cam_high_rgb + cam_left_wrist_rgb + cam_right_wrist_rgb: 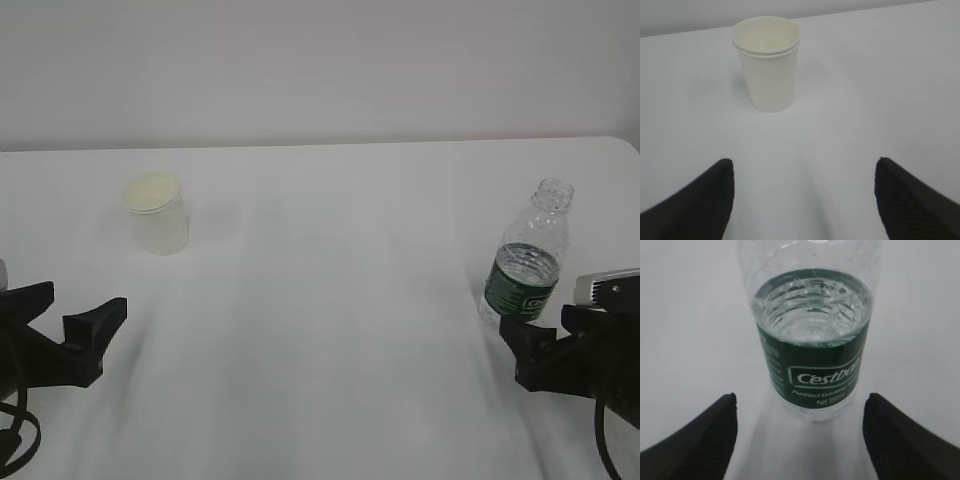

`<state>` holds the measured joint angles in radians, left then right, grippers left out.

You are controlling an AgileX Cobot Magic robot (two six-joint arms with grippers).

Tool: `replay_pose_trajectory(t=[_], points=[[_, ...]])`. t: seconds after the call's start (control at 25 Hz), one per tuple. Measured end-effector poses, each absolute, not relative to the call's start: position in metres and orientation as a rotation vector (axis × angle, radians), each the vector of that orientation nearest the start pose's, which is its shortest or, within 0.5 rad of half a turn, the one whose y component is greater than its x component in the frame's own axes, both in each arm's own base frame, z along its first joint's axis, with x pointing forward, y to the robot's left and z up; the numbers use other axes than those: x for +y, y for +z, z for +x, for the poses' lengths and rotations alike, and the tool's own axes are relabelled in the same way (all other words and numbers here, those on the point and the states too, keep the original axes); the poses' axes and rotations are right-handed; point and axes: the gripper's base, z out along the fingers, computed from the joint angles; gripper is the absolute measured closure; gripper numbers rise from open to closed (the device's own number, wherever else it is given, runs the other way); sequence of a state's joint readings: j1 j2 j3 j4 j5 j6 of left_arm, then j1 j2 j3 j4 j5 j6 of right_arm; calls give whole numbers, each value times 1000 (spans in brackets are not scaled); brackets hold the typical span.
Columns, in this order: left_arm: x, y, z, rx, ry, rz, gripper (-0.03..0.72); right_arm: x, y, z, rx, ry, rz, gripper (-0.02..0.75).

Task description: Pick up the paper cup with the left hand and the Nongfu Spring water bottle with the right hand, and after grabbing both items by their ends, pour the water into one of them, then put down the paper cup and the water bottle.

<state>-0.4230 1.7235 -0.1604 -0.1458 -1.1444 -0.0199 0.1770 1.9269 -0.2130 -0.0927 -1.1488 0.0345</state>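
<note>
Exterior view, nearest edge of frame: left gripper sits at lower left on the white table, black fingers spread wide, nothing between them. Right gripper sits at lower right, also black, with a grey module on top of it and a thin black cable hanging below; its fingers stand wide apart and grip nothing. Just beyond the right gripper, at right of frame, the water bottle stands upright on the table, cap off, dark green label around its lower half. From this view I cannot tell whether the fingertip touches the bottle base. Right wrist view: bottle fills upper centre, water level at the top edge of the label, white print on the green band. Both finger tips appear in the lower corners, either side of the bottle base and clear of it, so the bottle is ahead of the open jaws, not held. Left wrist view: paper cup upright in upper centre, white, empty inside, rolled rim; a second rim line shows just below the first. Finger tips in the lower corners, well short of the cup. Exterior view, farther back: cup at upper left of the table, well apart from the bottle. Behind the table, a plain pale wall.
</note>
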Motion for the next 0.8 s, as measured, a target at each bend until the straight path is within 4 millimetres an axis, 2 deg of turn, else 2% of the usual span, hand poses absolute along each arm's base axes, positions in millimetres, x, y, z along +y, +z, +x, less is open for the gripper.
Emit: replay_pose_trajectory(t=[0.56, 0.8], points=[[-76, 119, 199, 1893, -215, 234, 69, 49, 72, 240, 2024, 182, -217, 150], [-76, 119, 199, 1893, -215, 234, 76, 51, 75, 250, 1991, 182, -213, 150]])
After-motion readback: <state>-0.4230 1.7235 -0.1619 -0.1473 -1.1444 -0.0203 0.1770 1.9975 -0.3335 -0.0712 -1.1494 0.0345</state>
